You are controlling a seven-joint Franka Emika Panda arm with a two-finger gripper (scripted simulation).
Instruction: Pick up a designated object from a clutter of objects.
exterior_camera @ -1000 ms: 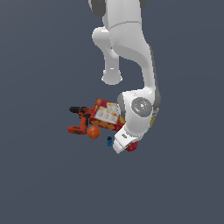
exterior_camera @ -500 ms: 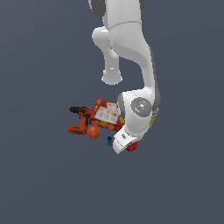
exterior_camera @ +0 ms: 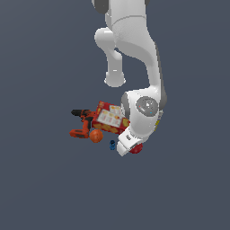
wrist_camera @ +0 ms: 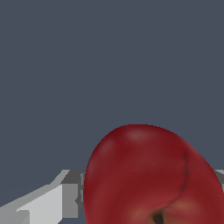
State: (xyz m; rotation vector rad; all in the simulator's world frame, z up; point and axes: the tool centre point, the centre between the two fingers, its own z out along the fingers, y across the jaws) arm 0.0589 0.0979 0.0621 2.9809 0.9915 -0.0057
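The designated object (wrist_camera: 144, 170), a dark-red apple-like ball with a dimple, fills the wrist view between my gripper's (wrist_camera: 148, 190) fingers. One grey finger (wrist_camera: 65, 197) presses its side, and the other shows only as a sliver at the picture's edge. In the exterior view only a sliver of the red ball (exterior_camera: 137, 149) shows beside the white hand of my gripper (exterior_camera: 130, 147), at the right end of the clutter of objects (exterior_camera: 103, 126). The gripper looks shut on it, low over the floor.
To the exterior view's left of the hand lie a tiny blue item (exterior_camera: 112, 144), an orange ball (exterior_camera: 95, 136), a red cracker box (exterior_camera: 109, 119) and an orange-black power drill (exterior_camera: 81, 122). The arm's wrist hides the right part of the pile.
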